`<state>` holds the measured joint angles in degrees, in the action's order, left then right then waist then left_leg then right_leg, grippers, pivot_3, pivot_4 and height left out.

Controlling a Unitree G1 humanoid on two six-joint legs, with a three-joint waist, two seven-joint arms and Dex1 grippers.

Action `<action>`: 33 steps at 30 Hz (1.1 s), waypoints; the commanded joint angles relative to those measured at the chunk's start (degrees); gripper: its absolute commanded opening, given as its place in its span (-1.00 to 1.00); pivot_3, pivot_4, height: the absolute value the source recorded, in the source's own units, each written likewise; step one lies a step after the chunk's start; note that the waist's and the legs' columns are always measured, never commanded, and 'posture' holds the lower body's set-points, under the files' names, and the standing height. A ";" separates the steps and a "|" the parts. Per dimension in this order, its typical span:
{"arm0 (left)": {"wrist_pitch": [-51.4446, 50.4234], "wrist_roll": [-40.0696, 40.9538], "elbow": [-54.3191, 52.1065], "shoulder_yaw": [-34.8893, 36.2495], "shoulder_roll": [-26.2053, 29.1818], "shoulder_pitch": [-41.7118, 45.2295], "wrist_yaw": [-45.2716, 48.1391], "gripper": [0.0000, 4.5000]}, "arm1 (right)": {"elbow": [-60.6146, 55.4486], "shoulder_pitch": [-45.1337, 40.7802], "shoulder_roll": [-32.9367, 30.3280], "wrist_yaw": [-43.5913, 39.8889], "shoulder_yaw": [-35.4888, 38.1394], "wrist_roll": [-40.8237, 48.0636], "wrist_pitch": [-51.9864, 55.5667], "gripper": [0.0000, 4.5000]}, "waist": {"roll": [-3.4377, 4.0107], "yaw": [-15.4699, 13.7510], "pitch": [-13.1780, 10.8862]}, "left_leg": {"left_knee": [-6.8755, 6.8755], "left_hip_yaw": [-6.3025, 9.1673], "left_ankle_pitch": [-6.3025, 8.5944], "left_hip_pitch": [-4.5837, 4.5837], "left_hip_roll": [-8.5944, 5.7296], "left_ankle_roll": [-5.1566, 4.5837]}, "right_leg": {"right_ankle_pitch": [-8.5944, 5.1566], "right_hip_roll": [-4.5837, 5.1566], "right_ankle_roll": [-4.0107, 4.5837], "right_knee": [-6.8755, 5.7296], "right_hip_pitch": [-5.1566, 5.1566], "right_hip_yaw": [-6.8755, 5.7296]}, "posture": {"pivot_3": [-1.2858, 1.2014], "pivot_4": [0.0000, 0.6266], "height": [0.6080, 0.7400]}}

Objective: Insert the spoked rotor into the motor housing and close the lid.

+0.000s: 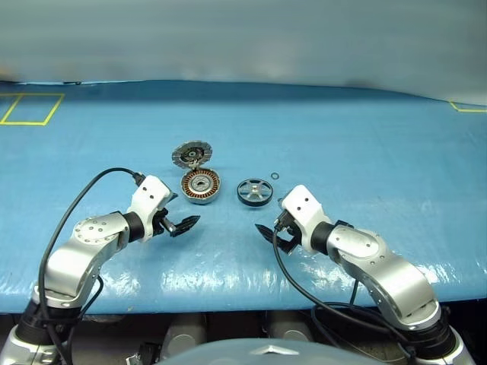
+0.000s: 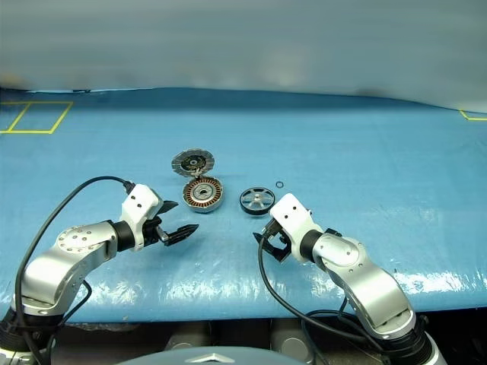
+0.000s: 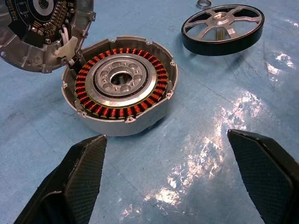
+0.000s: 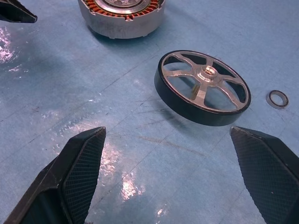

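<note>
mid-frame on the blue table, the round grey copper-wound motor housing sits with its segmented grey lid hinged open above; the dark spoked rotor lies just right. left gripper and right gripper spread wide, empty.

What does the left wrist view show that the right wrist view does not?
Left wrist view alone: the round grey lid, swung open beside the housing with its segmented inner face up, and the housing's silver centre bearing. Right wrist view alone: the left gripper's black fingertip at the corner. Both share: the shallow grey metal motor housing with copper-orange windings, the dark silvery-rimmed spoked rotor lying apart from it, the tiny thin ring, the blue table cover, and each arm's own open fingers.
</note>
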<state>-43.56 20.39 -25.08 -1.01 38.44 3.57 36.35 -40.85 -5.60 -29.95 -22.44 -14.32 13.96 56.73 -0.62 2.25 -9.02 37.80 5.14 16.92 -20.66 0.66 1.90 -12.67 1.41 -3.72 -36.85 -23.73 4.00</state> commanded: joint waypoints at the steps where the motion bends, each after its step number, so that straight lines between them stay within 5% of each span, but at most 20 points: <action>1: -0.02 -0.16 -0.45 0.19 0.36 0.18 0.10 1.00 | -1.43 -0.69 0.33 -0.14 0.81 0.17 -1.60 0.99 | 0.00 0.00 0.00 | 0.00 0.00 0.00 0.00 0.00 0.00 | 0.00 0.00 0.00 0.00 0.00 0.00 | 0.03 -0.52 1.00; 33: 1.36 -0.29 1.12 0.16 -0.59 2.75 -0.57 1.00 | 0.42 -0.33 2.72 2.51 1.20 -2.63 -4.46 0.99 | 0.00 -0.03 0.00 | 0.01 0.00 0.00 0.00 0.00 0.00 | 0.02 0.00 0.03 -0.01 0.00 0.00 | 0.03 -0.52 1.00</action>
<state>-43.23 20.38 -24.16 -1.08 37.69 4.93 35.38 -39.38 -5.59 -27.51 -20.06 -14.17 11.57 53.59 -0.63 2.22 -9.02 37.82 5.14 16.91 -20.65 0.66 1.90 -12.65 1.41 -3.69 -36.86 -23.72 4.00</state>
